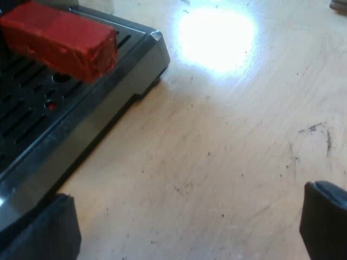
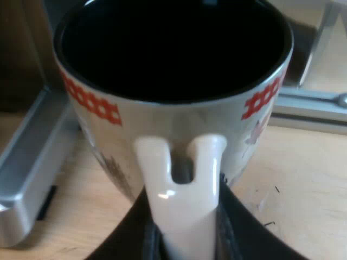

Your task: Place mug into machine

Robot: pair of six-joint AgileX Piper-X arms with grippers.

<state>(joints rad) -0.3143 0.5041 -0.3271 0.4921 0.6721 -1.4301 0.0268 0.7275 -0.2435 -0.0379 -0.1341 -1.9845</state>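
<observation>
Right gripper [image 2: 184,234] clamps mug [image 2: 173,116] handle — inside dark (seemingly empty).

Open passage over the bare tabletop [image 1: 227,162] beside the espresso machine's drip tray [image 1: 138,65]; the holder's red handle end [image 1: 59,40] overhangs its grille, and a metal ledge [image 2: 27,179] stands just beside the mug [image 2: 179,116].

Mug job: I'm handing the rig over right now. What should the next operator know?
Left gripper: open and empty, over the wooden table, beside the machine's drip tray.
Right gripper: shut on the mug's handle. The mug is rim up, close to the machine's metal base.
The holder's red handle end sticks out above the drip tray.
Done: mug gripped.
Left to do: set the mug on the drip tray, then release.
</observation>
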